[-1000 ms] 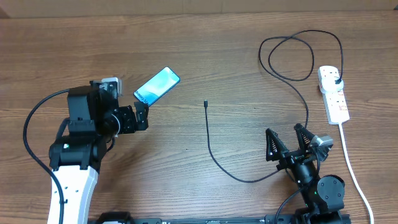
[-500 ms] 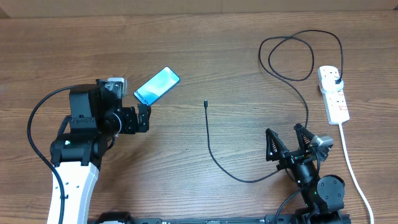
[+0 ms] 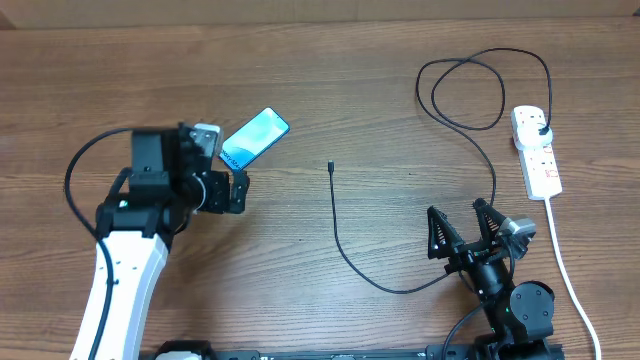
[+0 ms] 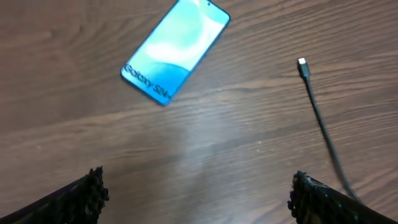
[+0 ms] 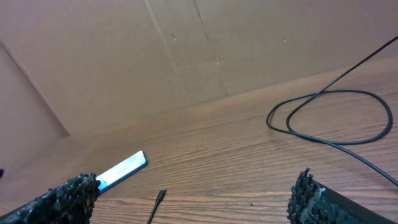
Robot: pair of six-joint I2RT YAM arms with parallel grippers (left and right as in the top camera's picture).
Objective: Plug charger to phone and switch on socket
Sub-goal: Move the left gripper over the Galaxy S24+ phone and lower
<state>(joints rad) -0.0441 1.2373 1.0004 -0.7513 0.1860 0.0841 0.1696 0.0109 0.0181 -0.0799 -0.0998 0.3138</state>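
Reach step: left gripper is hovering wide open beside the phone; right gripper is idling, equally spread, near the charger slack. Next move is calling for reaching for the phone with the left gripper; the plug is seemingly sitting in the socket already.

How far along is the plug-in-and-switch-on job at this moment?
Done: the charger's plug looks seated in the socket. In hand: nothing; the left gripper hovers open near the phone, and the right gripper is open. Left: the connector tip lies apart from the phone; switch state unreadable.
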